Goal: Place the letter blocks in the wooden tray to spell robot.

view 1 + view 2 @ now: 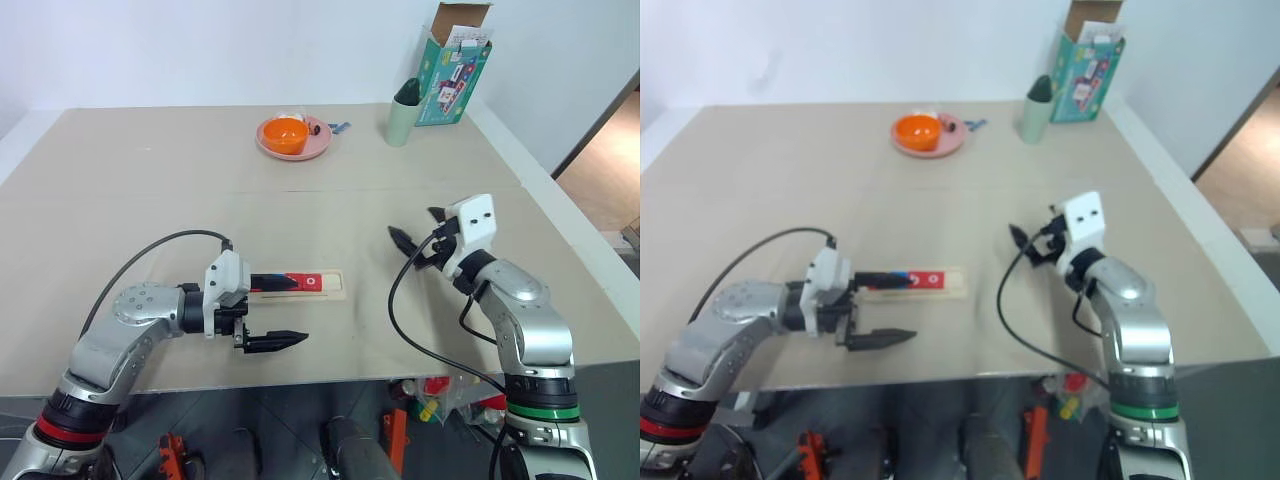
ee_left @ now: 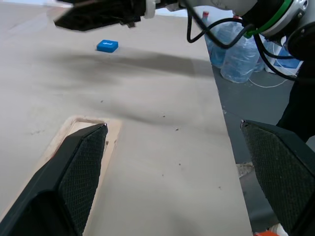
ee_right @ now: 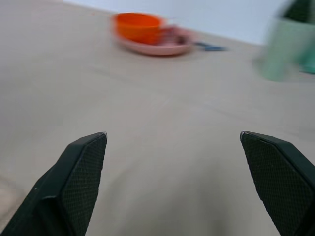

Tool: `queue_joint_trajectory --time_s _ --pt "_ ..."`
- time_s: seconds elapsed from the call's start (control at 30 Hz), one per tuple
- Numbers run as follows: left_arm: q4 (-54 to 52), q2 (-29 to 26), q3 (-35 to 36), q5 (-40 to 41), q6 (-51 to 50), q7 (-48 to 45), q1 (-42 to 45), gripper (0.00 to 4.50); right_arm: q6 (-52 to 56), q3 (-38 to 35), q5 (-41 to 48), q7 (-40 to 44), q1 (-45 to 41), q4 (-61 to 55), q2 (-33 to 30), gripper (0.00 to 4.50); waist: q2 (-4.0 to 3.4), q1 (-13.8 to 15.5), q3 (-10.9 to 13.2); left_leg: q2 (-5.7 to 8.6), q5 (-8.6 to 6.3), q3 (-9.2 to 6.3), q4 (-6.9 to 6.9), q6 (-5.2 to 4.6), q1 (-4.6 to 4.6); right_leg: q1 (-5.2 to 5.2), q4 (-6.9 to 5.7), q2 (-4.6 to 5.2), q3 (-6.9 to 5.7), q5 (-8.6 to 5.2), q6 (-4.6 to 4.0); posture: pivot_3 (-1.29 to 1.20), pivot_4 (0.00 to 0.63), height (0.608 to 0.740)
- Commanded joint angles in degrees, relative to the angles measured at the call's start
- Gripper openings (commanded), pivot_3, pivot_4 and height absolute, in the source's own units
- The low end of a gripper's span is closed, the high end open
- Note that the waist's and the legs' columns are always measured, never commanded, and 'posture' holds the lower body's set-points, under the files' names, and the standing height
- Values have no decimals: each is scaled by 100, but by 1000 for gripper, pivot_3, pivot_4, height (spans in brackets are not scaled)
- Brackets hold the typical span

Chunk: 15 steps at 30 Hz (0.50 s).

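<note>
Wooden tray (image 1: 330, 287) (red tile inside) lies just beside wide-spread left hand (image 1: 292, 312); right hand (image 1: 418, 229) spread wide too

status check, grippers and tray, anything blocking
Left gripper open, empty, at the wooden tray. Right gripper open, empty, off to the side. Letter blocks in tray. Nothing blocking.

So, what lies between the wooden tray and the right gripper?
Only bare table lies between the tray and the right gripper, as the left eye view shows.
</note>
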State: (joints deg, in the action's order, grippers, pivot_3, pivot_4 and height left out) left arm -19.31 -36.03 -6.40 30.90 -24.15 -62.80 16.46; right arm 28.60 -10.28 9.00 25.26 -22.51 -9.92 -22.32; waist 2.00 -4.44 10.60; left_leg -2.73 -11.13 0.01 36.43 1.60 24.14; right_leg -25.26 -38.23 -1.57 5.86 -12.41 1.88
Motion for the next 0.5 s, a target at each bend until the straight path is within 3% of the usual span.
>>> queue_joint_trajectory --time_s 0.03,0.5 --pt "-90 128 18 -33 164 64 170 4500 -38 -283 -232 -690 186 -256 33 4475 0 3 0 0 0 0 0 0 0 1 0 0 0 0 0 0 150 740" --pt "246 426 -124 -281 447 75 425 4500 1148 -814 339 -1453 102 562 342 4475 -2 -6 -2 3 1 7 1 -1 -3 2 1 -2 14 2 4 0 150 740"
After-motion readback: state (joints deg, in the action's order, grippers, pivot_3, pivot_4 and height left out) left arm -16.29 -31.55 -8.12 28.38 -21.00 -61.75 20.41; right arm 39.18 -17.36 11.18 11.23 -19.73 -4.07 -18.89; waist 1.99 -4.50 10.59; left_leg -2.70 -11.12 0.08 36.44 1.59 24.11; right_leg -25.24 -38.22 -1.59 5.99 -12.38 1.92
